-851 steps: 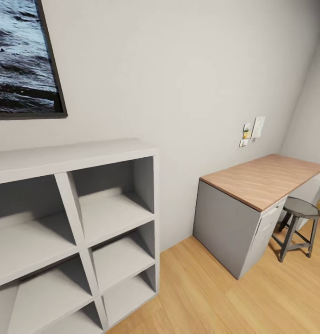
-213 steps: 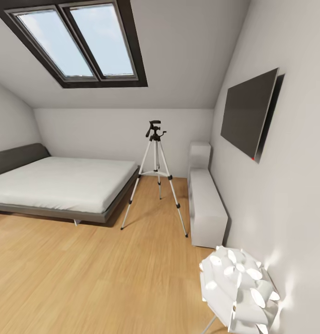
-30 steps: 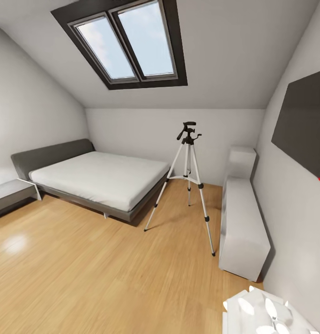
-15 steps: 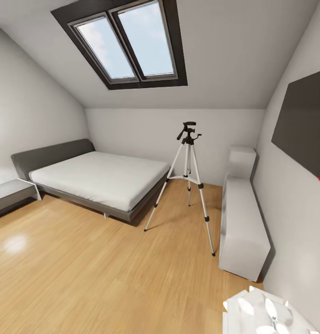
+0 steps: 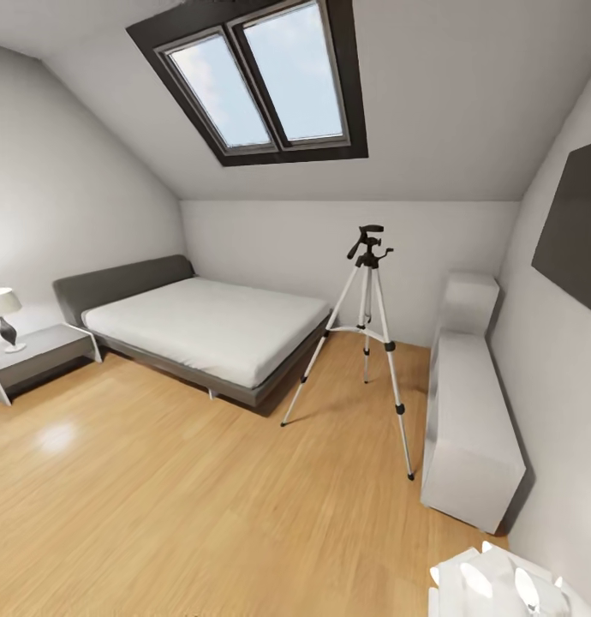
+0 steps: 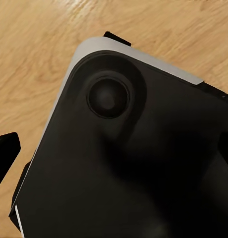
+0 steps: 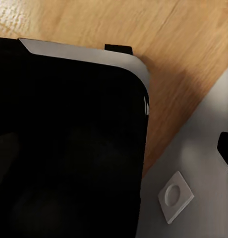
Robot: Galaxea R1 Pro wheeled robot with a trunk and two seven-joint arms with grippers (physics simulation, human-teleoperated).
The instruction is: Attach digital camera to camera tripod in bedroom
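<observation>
The camera tripod (image 5: 366,328) stands on the light wood floor of the bedroom, between the foot of the grey bed (image 5: 201,324) and a low white cabinet (image 5: 468,422). Its black pan head (image 5: 369,245) is bare. The digital camera is out of view. In the left wrist view a black fingertip (image 6: 4,149) of my left gripper (image 6: 114,148) shows at the picture's edge, over my dark base (image 6: 124,163). In the right wrist view a fingertip (image 7: 226,145) of my right gripper (image 7: 114,144) sits at the edge too. Nothing is held in either.
A dark-framed skylight (image 5: 265,81) is set in the sloped ceiling and a black TV (image 5: 578,233) hangs on the right wall. A nightstand (image 5: 40,356) with a lamp (image 5: 2,315) stands far left. A white petal lamp (image 5: 501,590) is close at the lower right.
The head view has turned left, so the tripod and bed sit further right in the picture and the nightstand with its lamp has come into view.
</observation>
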